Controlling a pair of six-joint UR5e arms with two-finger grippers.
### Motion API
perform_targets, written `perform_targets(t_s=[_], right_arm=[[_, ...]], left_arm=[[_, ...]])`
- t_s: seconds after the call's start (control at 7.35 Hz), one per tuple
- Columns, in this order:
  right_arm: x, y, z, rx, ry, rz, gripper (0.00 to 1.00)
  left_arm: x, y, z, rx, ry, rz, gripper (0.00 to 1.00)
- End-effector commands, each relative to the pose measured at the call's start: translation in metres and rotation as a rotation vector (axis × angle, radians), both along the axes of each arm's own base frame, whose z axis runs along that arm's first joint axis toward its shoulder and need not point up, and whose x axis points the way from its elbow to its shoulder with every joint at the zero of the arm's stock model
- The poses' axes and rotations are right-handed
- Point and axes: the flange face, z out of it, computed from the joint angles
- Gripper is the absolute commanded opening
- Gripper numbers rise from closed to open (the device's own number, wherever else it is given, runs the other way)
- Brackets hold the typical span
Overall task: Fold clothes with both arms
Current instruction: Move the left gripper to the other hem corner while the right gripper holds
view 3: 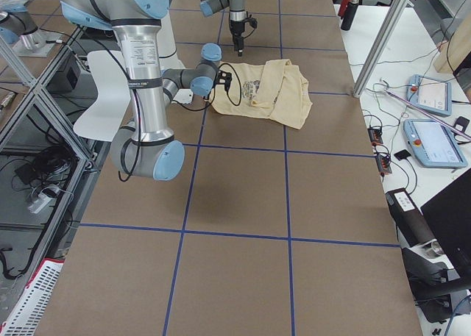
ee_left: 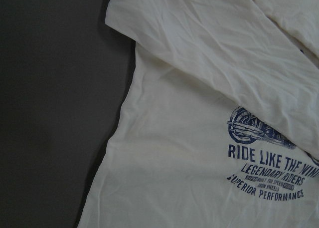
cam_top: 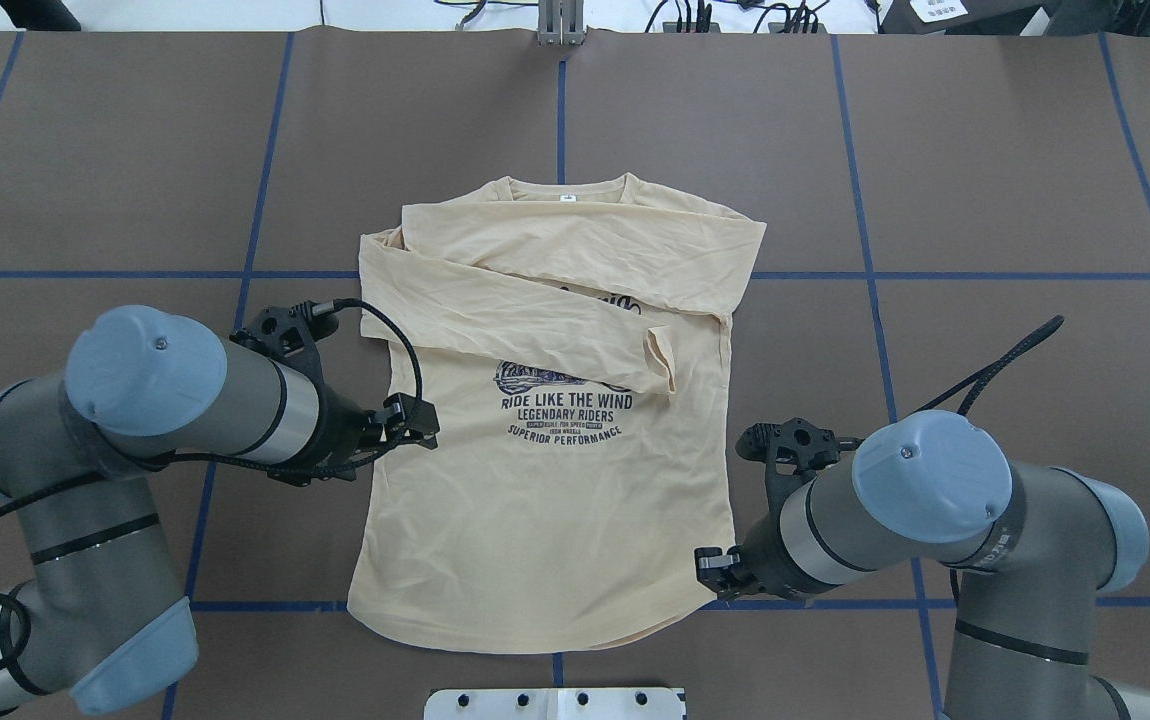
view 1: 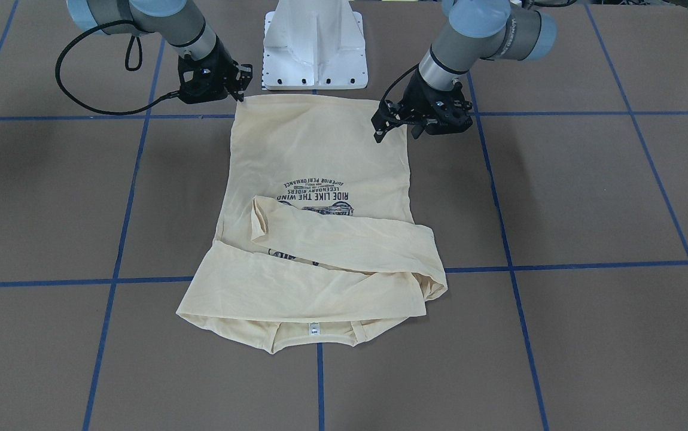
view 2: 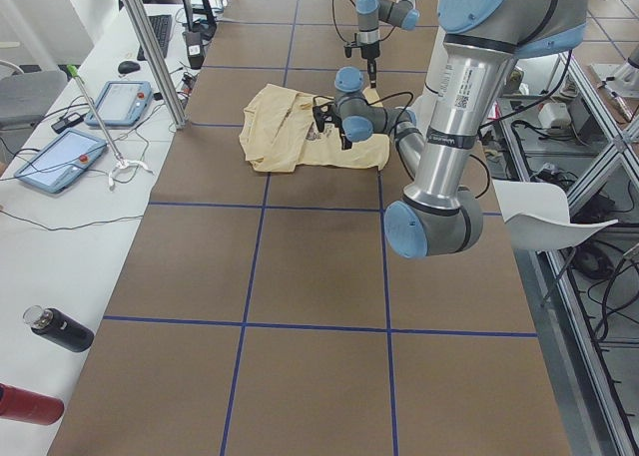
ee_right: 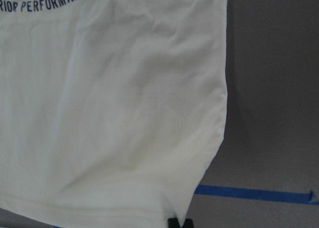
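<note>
Overhead exterior view, read from its left side across.

1. Left gripper (cam_top: 422,422): positioned over the shirt's side seam on the robot's left, level with the print (cam_top: 563,410). The front-facing view shows its jaws spread with nothing between them. It appears to stand clear of the cloth, though its height cannot be confirmed.

2. Shirt (cam_top: 545,520): lies flat and front-up at the middle of the table (cam_top: 985,180). The neck tag (cam_top: 566,198) points to the far edge and the hem (cam_top: 535,640) to the near edge, just short of the robot's base. Both sleeves (cam_top: 535,320) are already laid across the chest, one over the other. The body is unfolded.

3. Right gripper (cam_top: 713,568): at the hem corner on the robot's right. Its wrist view shows two dark fingertips closed on the corner's edge.

Assessment of handling: the fabric is thin, light and limp. It will sag and crease between two holds, and it may drag the crossed sleeves out of place if lifted unevenly. It is not fragile, and slip within the jaws is unlikely if the stitched hem is pinched.

Recommended holds: the two hem corners, one per gripper, taken at matching height and carried together toward the collar. On that judgement the left gripper is set too far up the seam.
</note>
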Motion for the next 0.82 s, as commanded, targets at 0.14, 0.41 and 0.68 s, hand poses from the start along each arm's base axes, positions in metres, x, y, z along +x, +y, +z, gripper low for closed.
perform_targets(t_s=[0.14, 0.41, 0.68], right_arm=[[-0.001, -0.003, 0.002, 0.002, 0.003, 0.003, 0.0], [-0.002, -0.002, 0.001, 0.002, 0.003, 0.004, 0.0], [-0.001, -0.003, 0.002, 0.002, 0.004, 0.007, 0.0]], left_arm=[[0.024, 0.057, 0.051, -0.007, -0.123, 0.058, 0.99], [0.033, 0.078, 0.063, -0.01, -0.146, 0.097, 0.99], [0.037, 0.084, 0.061, -0.011, -0.142, 0.11, 0.9]])
